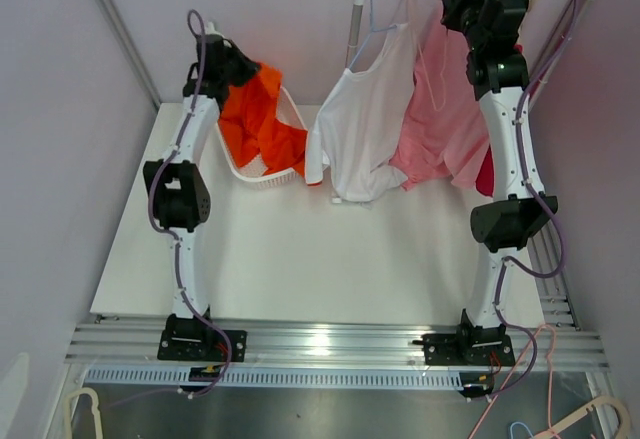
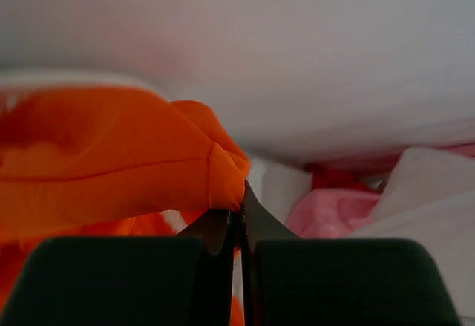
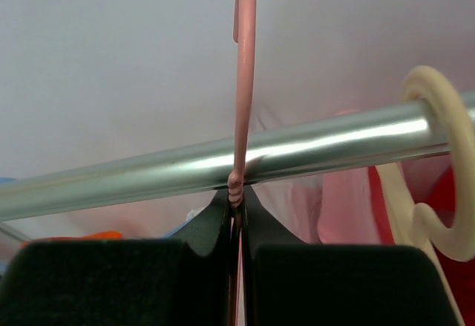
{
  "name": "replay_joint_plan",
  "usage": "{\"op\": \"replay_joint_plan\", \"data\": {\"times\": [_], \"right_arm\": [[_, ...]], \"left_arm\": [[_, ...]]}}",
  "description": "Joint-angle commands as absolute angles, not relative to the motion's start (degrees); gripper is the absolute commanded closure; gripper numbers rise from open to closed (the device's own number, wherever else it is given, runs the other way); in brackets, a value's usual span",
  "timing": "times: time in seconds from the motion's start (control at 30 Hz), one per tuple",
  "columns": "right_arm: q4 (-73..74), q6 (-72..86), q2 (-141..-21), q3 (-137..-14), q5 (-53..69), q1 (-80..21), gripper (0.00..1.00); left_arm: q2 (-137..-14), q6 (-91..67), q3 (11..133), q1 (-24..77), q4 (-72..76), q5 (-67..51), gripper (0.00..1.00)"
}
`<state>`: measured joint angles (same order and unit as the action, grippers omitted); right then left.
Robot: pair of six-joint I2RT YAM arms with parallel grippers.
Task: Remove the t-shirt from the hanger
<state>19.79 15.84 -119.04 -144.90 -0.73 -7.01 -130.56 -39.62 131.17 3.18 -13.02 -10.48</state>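
Left gripper (image 2: 241, 201) pinches an orange cotton t-shirt (image 2: 111, 163) draped into a white plastic basket (image 1: 266, 181), while right gripper (image 3: 236, 196) clamps a thin pink hanger (image 3: 243, 81) at the silver metal rail (image 3: 133, 174).

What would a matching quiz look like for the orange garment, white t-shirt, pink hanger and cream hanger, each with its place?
1 orange garment
2 white t-shirt
3 pink hanger
4 cream hanger

A hooked on the rail, untouched
B in the jaws of the right gripper
C hanging left of the pink t-shirt
D over the basket, held by the left gripper

Pairs: 1-D, 2-C, 3-B, 4-A
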Motion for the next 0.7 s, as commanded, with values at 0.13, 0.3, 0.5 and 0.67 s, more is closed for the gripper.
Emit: {"op": "replay_joint_plan", "data": {"times": [0.13, 0.3, 0.5, 0.67], "right_arm": [[23.1, 11.6, -118.2, -143.2, 4.4, -11.7, 1.0], [25.5, 12.6, -116.8, -138.7, 3.4, -13.0, 1.0], [26.5, 11.7, -112.2, -134.1, -4.0, -14.4, 0.45], [26.9, 11.2, -106.4, -133.1, -8.3, -13.7, 0.23]], "left_arm": [[-128.9, -46.1, 123.1, 3.9, -29.1, -9.8, 1.0], [-127.1, -48.7, 114.3, 3.3, -30.9, -17.7, 0.92], [-118.1, -43.5, 105.6, 4.9, -26.7, -19.0, 0.01], [-103.7, -40.1, 103.2, 8.7, -27.4, -10.5, 0.01]]}}
